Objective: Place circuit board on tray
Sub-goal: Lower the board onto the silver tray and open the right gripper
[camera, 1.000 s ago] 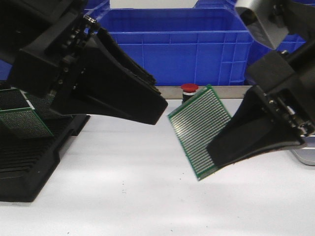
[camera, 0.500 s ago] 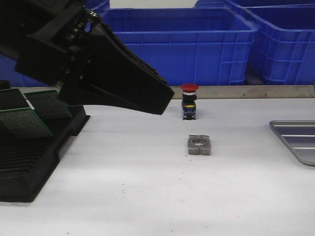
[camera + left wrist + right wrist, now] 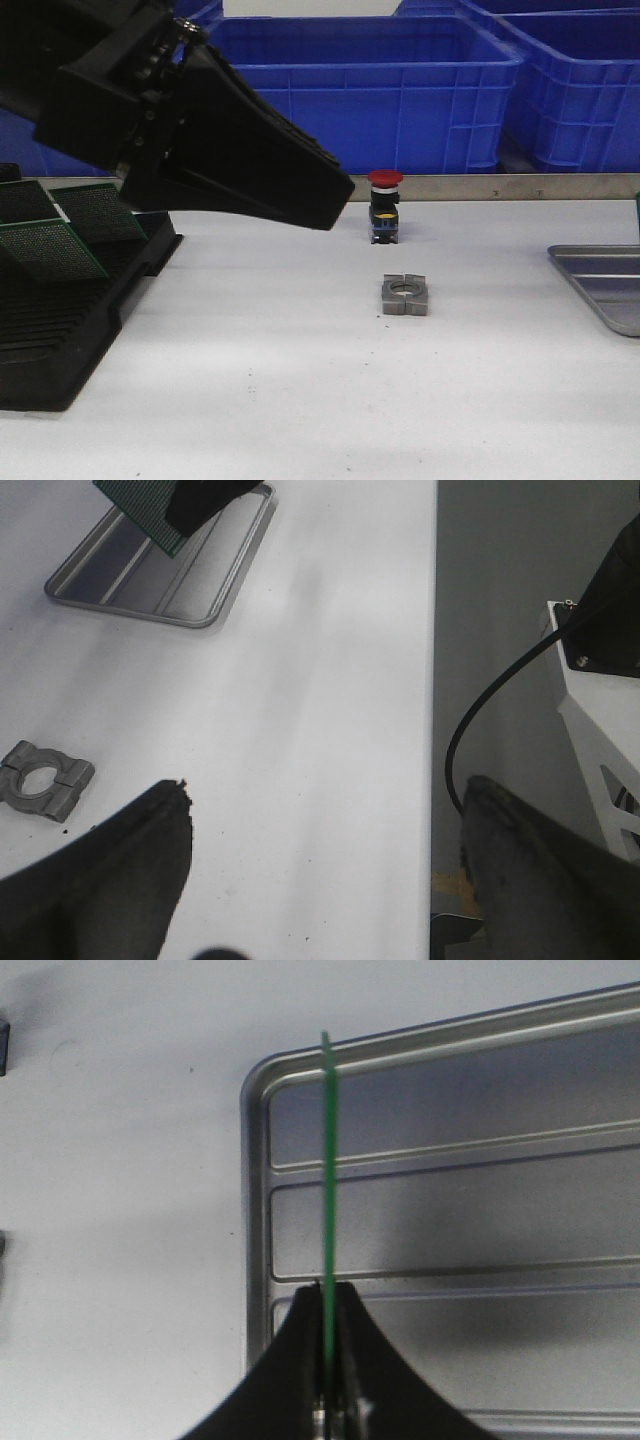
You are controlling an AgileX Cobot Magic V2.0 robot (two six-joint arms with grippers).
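Observation:
My right gripper is shut on a green circuit board, seen edge-on and upright over the left part of the silver-grey ribbed tray. In the left wrist view the board hangs from the right gripper's fingers above the tray. In the front view the tray lies at the right edge, with only a green sliver of the board above it. My left gripper hovers over the table's left half, open and empty.
A black slotted rack holding more green boards stands at the left. A red push-button and a grey metal clamp block sit mid-table. Blue crates line the back. The table's edge and a black cable show in the left wrist view.
My right gripper has carried the board to the right, out of the front view, to above the tray. The button and clamp block are now uncovered. The left arm has barely moved.

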